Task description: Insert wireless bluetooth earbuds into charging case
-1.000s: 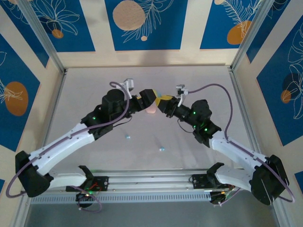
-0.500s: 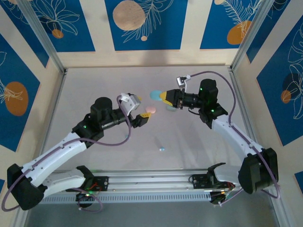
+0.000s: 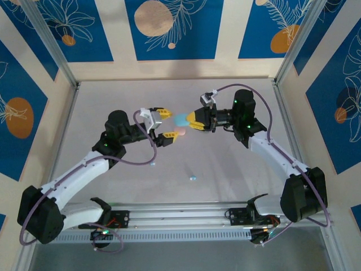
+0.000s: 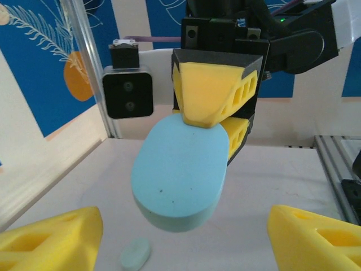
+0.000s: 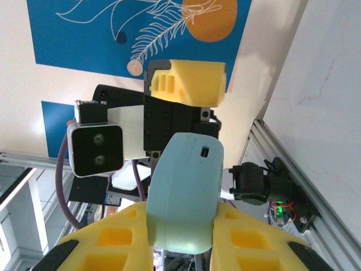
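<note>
My right end effector (image 3: 193, 120) grips the light blue oval case (image 3: 181, 119); at its 9 o'clock, my left end effector (image 3: 168, 125) is open, empty

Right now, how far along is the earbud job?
Done: no earbud visibly seated. In hand: the right gripper is shut on the light blue case, held off the table facing the open left gripper. Left: the case looks closed, a blue earbud lies loose on the table, and the pink case lies there too.
</note>
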Tool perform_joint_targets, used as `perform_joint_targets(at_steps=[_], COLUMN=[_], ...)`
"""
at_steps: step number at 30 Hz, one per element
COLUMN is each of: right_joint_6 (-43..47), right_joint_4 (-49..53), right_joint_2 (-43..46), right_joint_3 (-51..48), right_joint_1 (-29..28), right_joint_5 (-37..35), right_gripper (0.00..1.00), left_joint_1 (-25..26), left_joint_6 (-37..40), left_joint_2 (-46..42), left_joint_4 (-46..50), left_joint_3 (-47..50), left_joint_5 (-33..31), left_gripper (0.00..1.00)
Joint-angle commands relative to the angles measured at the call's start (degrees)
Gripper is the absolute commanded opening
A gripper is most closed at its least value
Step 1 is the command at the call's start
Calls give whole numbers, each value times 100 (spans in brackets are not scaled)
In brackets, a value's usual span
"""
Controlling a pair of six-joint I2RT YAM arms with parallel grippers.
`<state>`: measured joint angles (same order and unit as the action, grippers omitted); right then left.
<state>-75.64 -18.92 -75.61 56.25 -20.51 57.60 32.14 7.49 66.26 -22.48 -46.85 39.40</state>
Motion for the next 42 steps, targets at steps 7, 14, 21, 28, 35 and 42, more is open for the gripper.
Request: perform_joint_targets(at_steps=[7, 14, 21, 28, 35, 42], right_joint_6=[-142, -166, -123, 795, 2545, 3241], right_joint_4=[11, 11, 41, 1381, 3974, 5061], right_joint_2=[-152, -160, -146, -6, 20, 13], right_joint_3=[255, 290, 320, 498, 1342, 1688], right_joint_1=[-146, -234, -322, -330, -440, -480], right_joint_5=[223, 176, 172, -98, -694, -1250], right_gripper=[24, 24, 26, 32, 45, 44], left_joint_1=[-15, 37, 111, 150, 413, 512], left_joint_6=[-391, -277, -147, 38, 921, 1178], left_joint_2=[189, 247, 285, 188, 96, 124], left_joint_4=[-802, -403, -72, 297, 1843, 2375], left_joint_3=[-155, -295, -438, -509, -993, -1251], left_joint_5=[274, 406, 468, 341, 39, -116], left_gripper=[62, 44, 44, 22, 19, 19])
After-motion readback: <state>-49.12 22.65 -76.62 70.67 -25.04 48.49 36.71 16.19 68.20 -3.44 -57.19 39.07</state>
